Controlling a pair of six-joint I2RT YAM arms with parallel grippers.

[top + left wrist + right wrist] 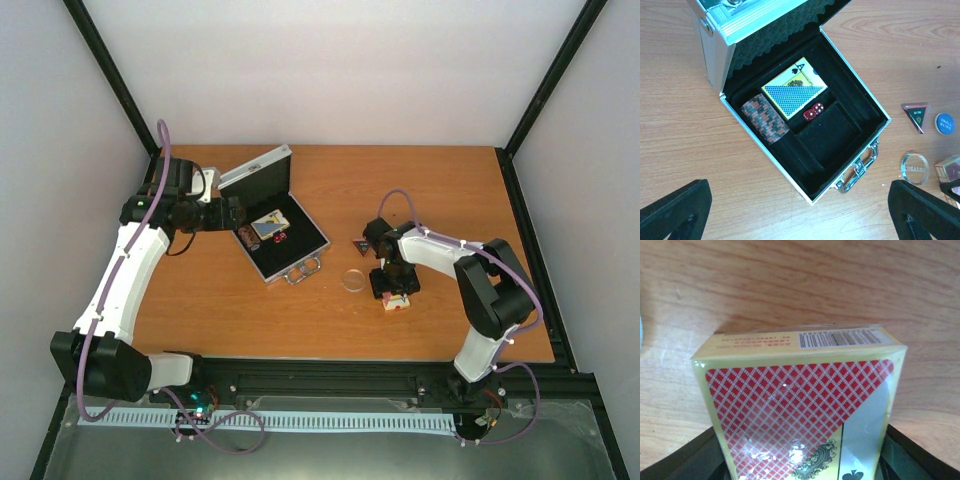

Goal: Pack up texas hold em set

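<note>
Red pack (800,405) is being clamped by the right gripper (396,290), likely for the empty slot in the case (827,134); left gripper (800,210) is hovering open.

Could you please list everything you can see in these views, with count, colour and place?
case: 1, silver with black lining, open on the table
blue card pack: 1, blue and yellow, in the case
chip stack: 1, dark, in the case
dice: 2, red, in the case
clear disc: 1, clear, on the table right of the case
triangular token: 1, dark red, on the table
round token: 1, blue, beside the triangular token
red card pack: 1, red and yellow, in the right gripper
table: 1, brown wood
left gripper: 1, black, open near the case
right gripper: 1, black, closed on the red card pack
</note>
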